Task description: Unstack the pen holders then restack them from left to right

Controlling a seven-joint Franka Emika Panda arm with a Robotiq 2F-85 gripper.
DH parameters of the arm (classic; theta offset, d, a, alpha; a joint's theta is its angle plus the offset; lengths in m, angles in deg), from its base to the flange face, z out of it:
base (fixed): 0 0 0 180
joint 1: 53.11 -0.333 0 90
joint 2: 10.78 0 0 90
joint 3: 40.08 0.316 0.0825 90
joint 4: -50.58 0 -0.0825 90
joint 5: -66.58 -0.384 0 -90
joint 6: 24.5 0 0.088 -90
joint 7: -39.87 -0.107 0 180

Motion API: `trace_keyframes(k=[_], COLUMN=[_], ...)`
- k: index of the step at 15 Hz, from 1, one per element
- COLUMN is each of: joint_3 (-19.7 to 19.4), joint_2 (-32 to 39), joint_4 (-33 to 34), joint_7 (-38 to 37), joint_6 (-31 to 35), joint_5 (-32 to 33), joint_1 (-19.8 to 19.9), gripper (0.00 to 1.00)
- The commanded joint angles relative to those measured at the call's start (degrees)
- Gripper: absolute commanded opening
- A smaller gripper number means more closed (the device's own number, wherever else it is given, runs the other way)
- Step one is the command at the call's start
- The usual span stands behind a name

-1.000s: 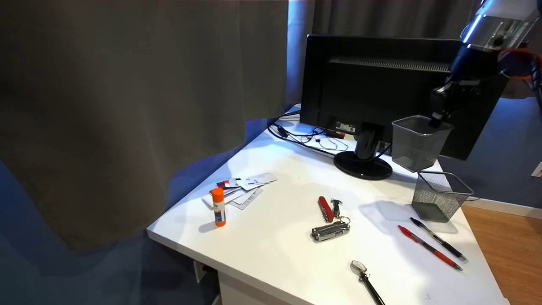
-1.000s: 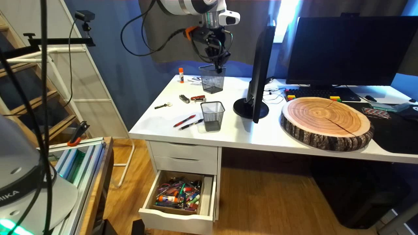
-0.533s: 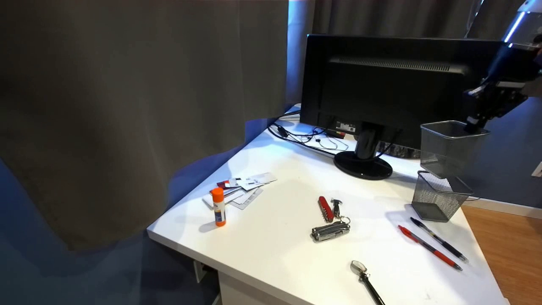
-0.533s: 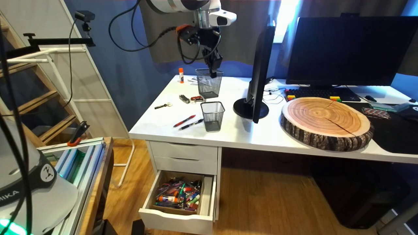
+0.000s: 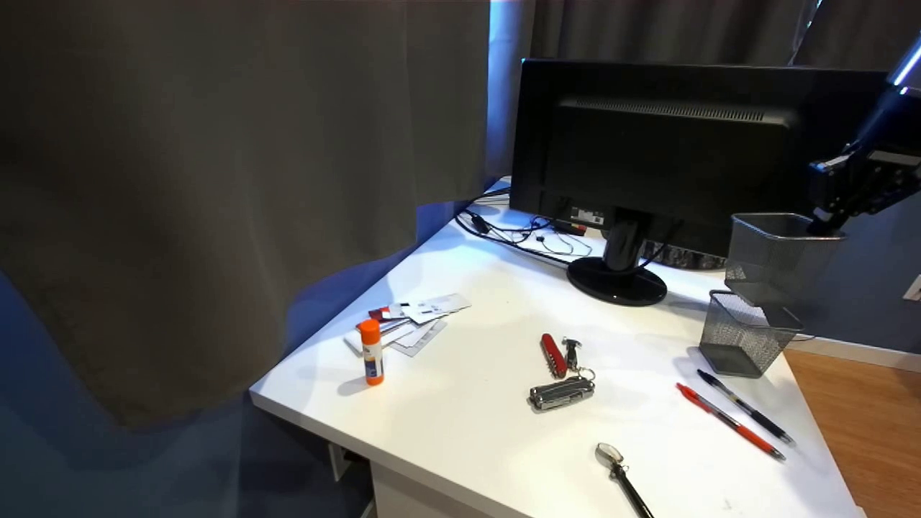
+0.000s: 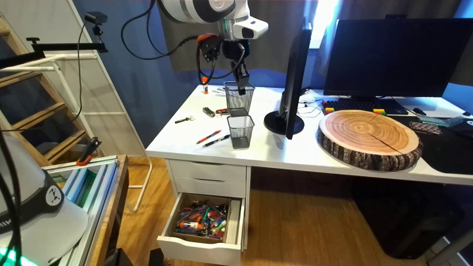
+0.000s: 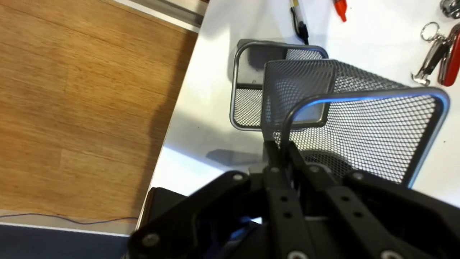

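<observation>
My gripper point(image 7: 284, 147) is shut on the rim of one dark grey mesh pen holder point(image 7: 377, 122) and holds it raised. The gripper point(image 5: 824, 224) and held pen holder point(image 5: 766, 259) show in an exterior view. The gripper point(image 6: 241, 91) and held pen holder point(image 6: 234, 105) also show in an exterior view. The standing pen holder point(image 7: 248, 111) is upright on the desk, also in both exterior views point(image 5: 741, 342) point(image 6: 240, 135). The held holder's base overlaps part of the standing one's opening in the wrist view. I cannot tell whether they touch.
A monitor point(image 5: 647, 144) on a round black base point(image 5: 616, 282) stands beside the holders. A red pen point(image 5: 730, 421) and black pen point(image 5: 745, 406) lie by the standing holder. A red knife point(image 5: 554, 355), multitool point(image 5: 562, 393) and glue stick point(image 5: 372, 352) are farther off. The desk edge is close.
My gripper has carried the held pen holder over toward the standing one and lowered it a little. The standing pen holder has not moved.
</observation>
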Motion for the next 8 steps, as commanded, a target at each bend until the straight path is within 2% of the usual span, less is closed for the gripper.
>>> trace_keyframes(k=[1,8], joint_3=[1.0,0.5], joint_2=[-1.4,-0.8], joint_4=[-3.5,-6.2], joint_7=[-1.0,-1.0], joint_6=[4.5,10.4], joint_5=[-3.5,-5.0], joint_1=[1.1,1.5], gripper=[0.02,0.02])
